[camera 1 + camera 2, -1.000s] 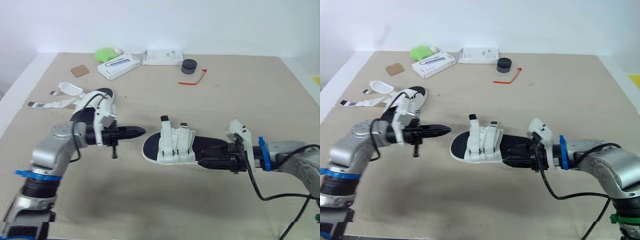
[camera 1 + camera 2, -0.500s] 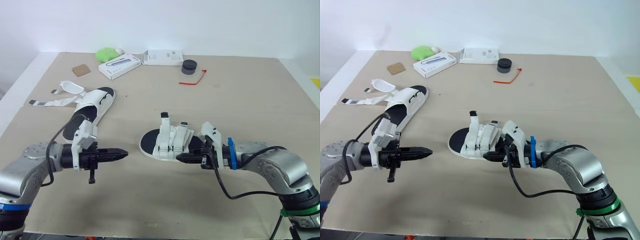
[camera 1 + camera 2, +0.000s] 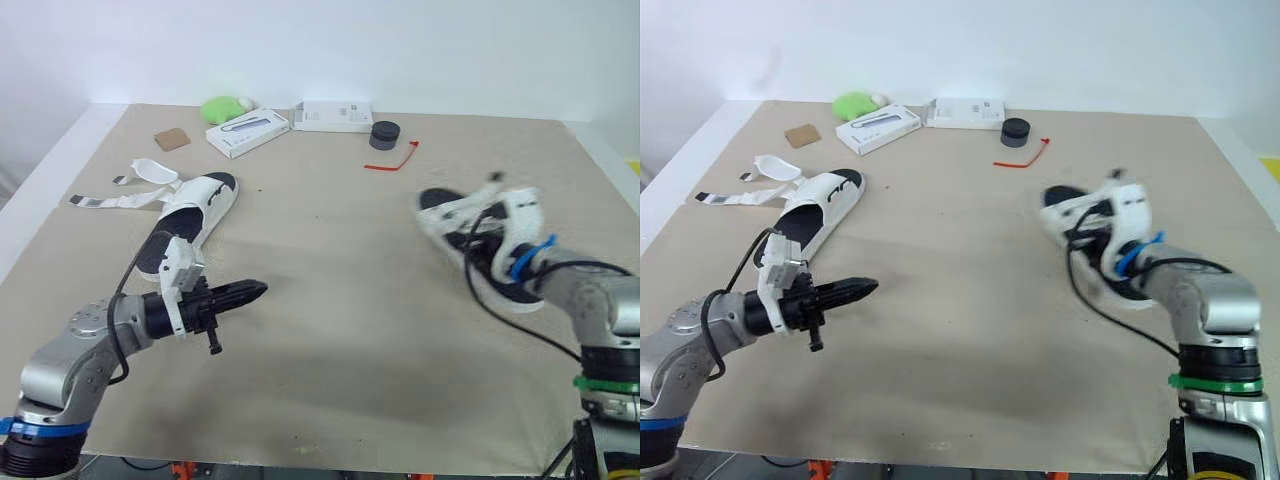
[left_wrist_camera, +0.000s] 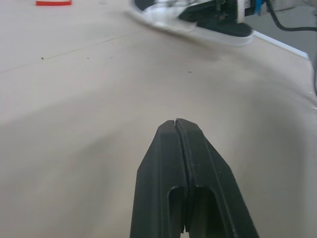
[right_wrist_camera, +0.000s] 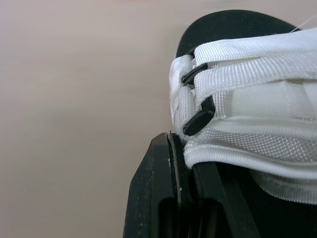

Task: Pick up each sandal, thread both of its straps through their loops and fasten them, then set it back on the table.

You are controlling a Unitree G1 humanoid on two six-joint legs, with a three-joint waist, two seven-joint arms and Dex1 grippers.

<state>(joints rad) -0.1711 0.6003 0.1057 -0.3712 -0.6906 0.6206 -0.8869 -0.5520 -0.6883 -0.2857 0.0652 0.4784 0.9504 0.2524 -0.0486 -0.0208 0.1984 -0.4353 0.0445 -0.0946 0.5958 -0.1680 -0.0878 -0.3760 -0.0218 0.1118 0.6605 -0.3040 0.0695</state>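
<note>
On the right side of the table [image 3: 330,250]: one sandal [image 3: 468,214], white-strapped and black-soled, sitting tilted in the right gripper [image 5: 177,141]. This gripper is clamping its fingers on the sandal's edge, just beside two woven straps [image 5: 257,74] that are lying across the footbed, with black loops [image 5: 198,119] showing at their ends. Whether the sole is touching the table cannot be told.

Toward the left rear of the table: second sandal [image 3: 195,205], lying flat, with its loose straps [image 3: 110,198] trailing across the surface away from it.

Nearer than that sandal: left gripper [image 3: 248,291], pressing its fingers together on nothing, hovering over bare table and pointing toward the right side, well apart from both sandals.

Along the far edge, from the left:
- A brown card square [image 3: 172,139] is lying flat.
- A green lump [image 3: 222,108] is sitting just behind a white box [image 3: 248,133] that is lying at an angle.
- A second white box [image 3: 335,116] is lying near the back.
- A small black round container [image 3: 382,135] is standing just beside it.
- A red tie [image 3: 392,160] is lying close in front of the container.
</note>
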